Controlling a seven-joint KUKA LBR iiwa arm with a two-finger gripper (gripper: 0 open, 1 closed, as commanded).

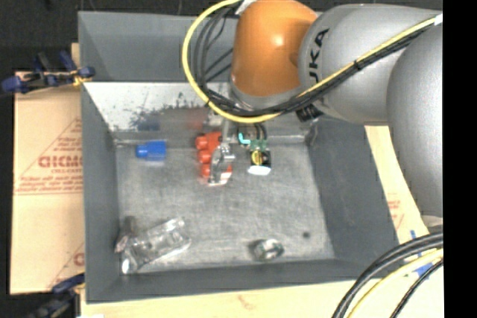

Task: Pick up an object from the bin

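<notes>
My gripper [220,166] hangs under the orange wrist cover, low over the back middle of the bin floor. A red blocky thing [205,151] lies right against its left side, partly hidden by it; I cannot tell whether it is held. A small white round piece [258,170] sits just to the gripper's right, below a green and black part. A blue cylinder-like thing [152,152] lies further left, near the back wall.
A clear crumpled plastic thing [153,240] lies in the front left corner. A small shiny metal round thing [266,249] rests near the front wall. The arm and its cables cover the bin's back right.
</notes>
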